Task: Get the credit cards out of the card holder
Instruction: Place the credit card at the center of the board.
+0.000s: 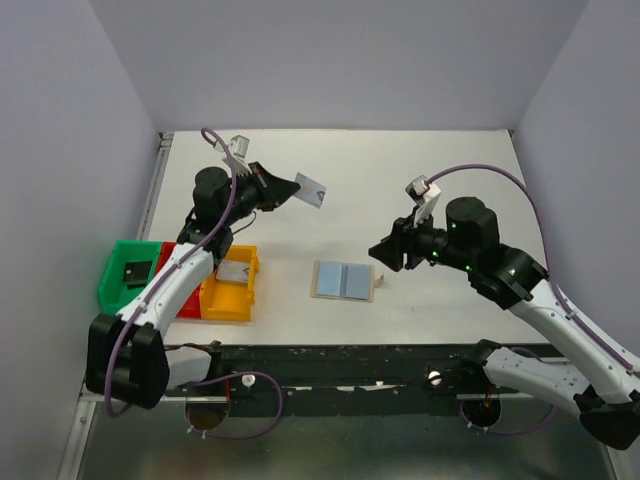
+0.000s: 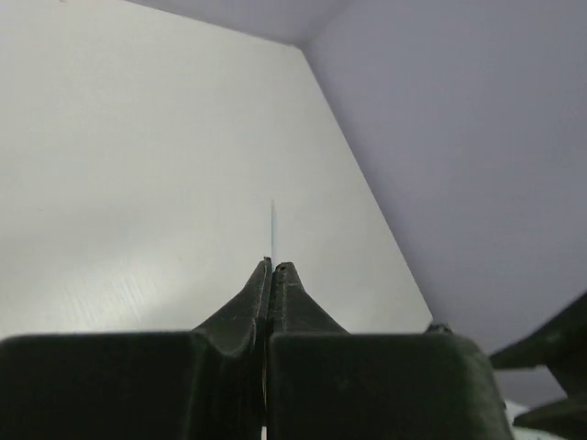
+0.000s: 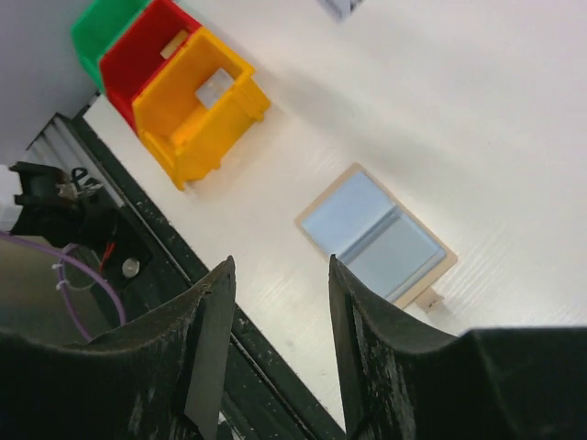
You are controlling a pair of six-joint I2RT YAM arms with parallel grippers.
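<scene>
The card holder (image 1: 343,281) lies open on the table, two light-blue panels up, tan border around; no card shows on it. It also shows in the right wrist view (image 3: 376,236). My left gripper (image 1: 288,190) is raised over the back left of the table, shut on a silvery-white credit card (image 1: 311,189). In the left wrist view the gripper (image 2: 272,268) pinches the card's thin edge (image 2: 272,229). My right gripper (image 1: 378,254) hovers just right of the holder, open and empty; in its wrist view (image 3: 280,266) the jaws stand wide apart.
Green (image 1: 128,272), red (image 1: 183,292) and yellow (image 1: 232,288) bins stand in a row at the front left. A black card lies in the green bin, a light card (image 3: 214,89) in the yellow bin and an orange-gold one (image 3: 174,44) in the red.
</scene>
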